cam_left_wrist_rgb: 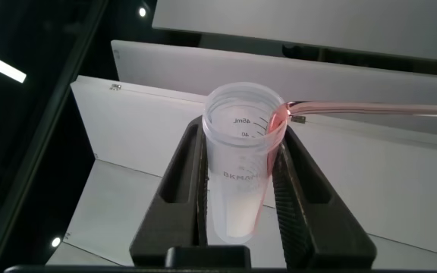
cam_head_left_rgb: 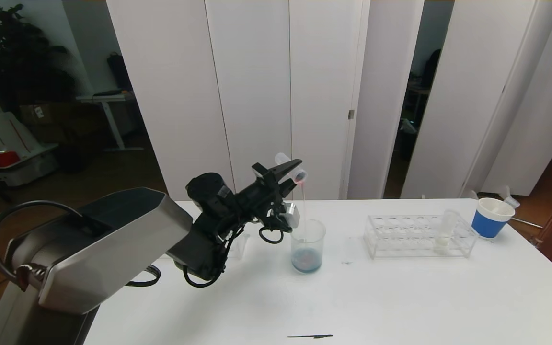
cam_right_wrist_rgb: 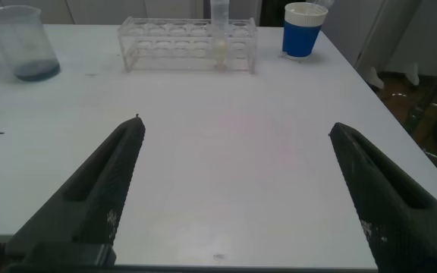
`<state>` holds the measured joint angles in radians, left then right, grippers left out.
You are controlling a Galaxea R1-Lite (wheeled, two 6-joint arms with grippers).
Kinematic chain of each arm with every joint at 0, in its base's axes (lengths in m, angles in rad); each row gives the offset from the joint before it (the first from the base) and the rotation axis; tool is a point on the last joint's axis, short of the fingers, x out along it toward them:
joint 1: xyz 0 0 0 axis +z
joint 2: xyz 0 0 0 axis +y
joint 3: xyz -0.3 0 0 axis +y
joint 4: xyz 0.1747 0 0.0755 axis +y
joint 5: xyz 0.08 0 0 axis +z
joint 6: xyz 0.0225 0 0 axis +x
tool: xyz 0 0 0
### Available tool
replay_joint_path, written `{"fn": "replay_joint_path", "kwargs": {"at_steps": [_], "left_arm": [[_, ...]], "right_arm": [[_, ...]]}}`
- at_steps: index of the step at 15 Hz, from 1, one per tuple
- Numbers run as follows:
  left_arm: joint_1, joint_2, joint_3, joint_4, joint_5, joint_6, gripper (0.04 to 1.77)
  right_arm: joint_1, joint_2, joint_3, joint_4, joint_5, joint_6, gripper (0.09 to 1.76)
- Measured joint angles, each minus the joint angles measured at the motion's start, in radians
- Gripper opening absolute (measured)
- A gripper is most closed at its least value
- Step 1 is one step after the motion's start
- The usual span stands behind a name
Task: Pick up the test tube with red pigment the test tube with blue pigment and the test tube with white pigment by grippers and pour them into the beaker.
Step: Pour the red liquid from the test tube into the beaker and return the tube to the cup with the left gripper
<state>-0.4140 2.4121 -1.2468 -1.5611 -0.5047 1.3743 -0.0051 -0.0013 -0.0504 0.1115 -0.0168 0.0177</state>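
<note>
My left gripper (cam_head_left_rgb: 294, 168) is shut on the test tube with red pigment (cam_head_left_rgb: 300, 176), which it holds tilted, mouth down, above the beaker (cam_head_left_rgb: 308, 247). A thin red stream (cam_head_left_rgb: 304, 201) falls from the tube's lip into the beaker, which holds bluish liquid with a red patch. The left wrist view shows the clear tube (cam_left_wrist_rgb: 241, 167) clamped between both fingers, with red running off its rim (cam_left_wrist_rgb: 281, 120). The test tube with white pigment (cam_head_left_rgb: 446, 230) stands in the clear rack (cam_head_left_rgb: 400, 235). The test tube with blue pigment is out of view. My right gripper (cam_right_wrist_rgb: 236, 127) hangs open over bare table.
A blue-banded paper cup (cam_head_left_rgb: 491, 218) stands at the far right corner past the rack. A thin black mark (cam_head_left_rgb: 309, 336) lies near the table's front edge. From the right wrist view, the beaker (cam_right_wrist_rgb: 25, 42), the rack (cam_right_wrist_rgb: 173, 42) and the cup (cam_right_wrist_rgb: 302, 30) sit far off.
</note>
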Motion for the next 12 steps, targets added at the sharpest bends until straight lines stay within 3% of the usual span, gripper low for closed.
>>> {"fn": "replay_joint_path", "kwargs": {"at_steps": [8, 12], "left_arm": [[0.001, -0.018, 0.012, 0.0, 0.001, 0.009, 0.59], [0.004, -0.03, 0.02, 0.0, 0.057, -0.025, 0.59]], "right_arm": [[0.0, 0.0, 0.0, 0.0, 0.0, 0.0, 1.74], [0.0, 0.0, 0.0, 0.0, 0.0, 0.0, 1.74]]}}
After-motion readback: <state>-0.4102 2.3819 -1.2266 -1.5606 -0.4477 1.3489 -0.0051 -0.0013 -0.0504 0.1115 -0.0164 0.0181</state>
